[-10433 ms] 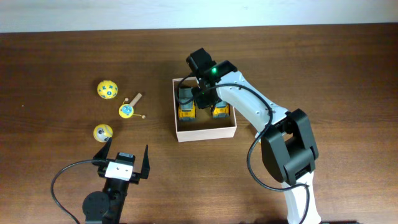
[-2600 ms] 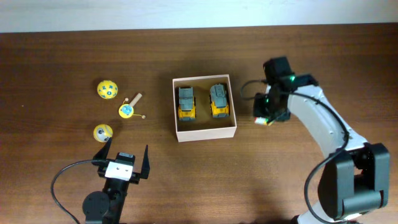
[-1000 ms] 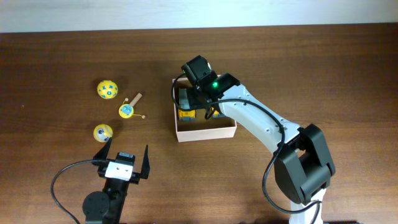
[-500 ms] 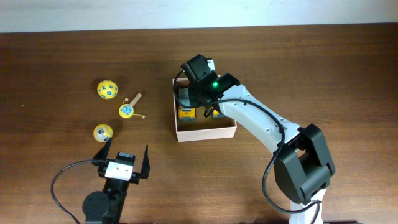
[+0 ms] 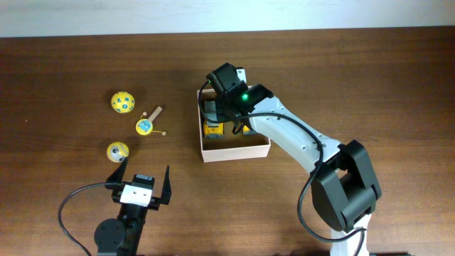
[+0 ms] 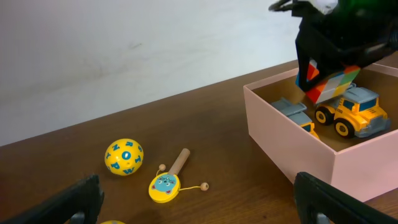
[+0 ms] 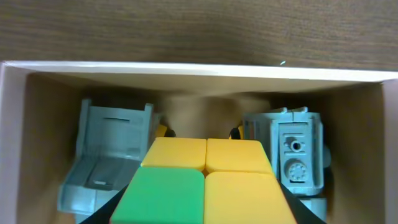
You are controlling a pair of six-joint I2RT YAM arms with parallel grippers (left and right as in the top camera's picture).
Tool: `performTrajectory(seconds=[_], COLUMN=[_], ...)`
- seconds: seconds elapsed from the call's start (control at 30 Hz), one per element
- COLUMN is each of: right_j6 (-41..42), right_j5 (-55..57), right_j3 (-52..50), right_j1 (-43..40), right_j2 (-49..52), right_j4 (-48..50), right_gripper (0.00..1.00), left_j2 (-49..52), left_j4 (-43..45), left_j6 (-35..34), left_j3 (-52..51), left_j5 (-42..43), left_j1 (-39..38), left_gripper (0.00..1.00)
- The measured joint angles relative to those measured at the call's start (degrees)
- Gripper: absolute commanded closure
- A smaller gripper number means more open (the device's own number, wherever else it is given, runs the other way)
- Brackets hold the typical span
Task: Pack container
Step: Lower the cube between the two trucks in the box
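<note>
One container mid-counter, two yellow trucks inside. Right end effector grips one coloured cube over them. Two yellow balls, one rattle toward left edge. Left end effector spread wide, empty.

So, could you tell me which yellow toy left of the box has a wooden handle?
The small drum in the middle; in the overhead view, the upper ball and lower ball have none.

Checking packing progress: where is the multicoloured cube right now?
Upper right of the left wrist view: the right pincer holds the cube over the container, above the two toy trucks.
</note>
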Motion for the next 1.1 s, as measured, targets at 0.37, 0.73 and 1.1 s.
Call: performTrajectory(seconds=[0.37,0.73,1.1], right_j6=[1.1,1.1,0.9], right_j5=[0.0,0.2,0.6], right_j3=[0.0,0.0,0.0], right_j1=[0.0,0.0,0.0], right_j2=[0.8,0.8,0.8], right_j4=[1.0,1.3,-0.5], right_gripper=[0.43,0.31,0.53], left_j2=[0.0,0.0,0.0], left_j4=[0.0,0.0,0.0], left_j6=[0.0,0.0,0.0], left_j3=[0.0,0.0,0.0], left_j5=[0.0,0.0,0.0], left_j1=[0.0,0.0,0.0], left_gripper=[0.01,0.01,0.01])
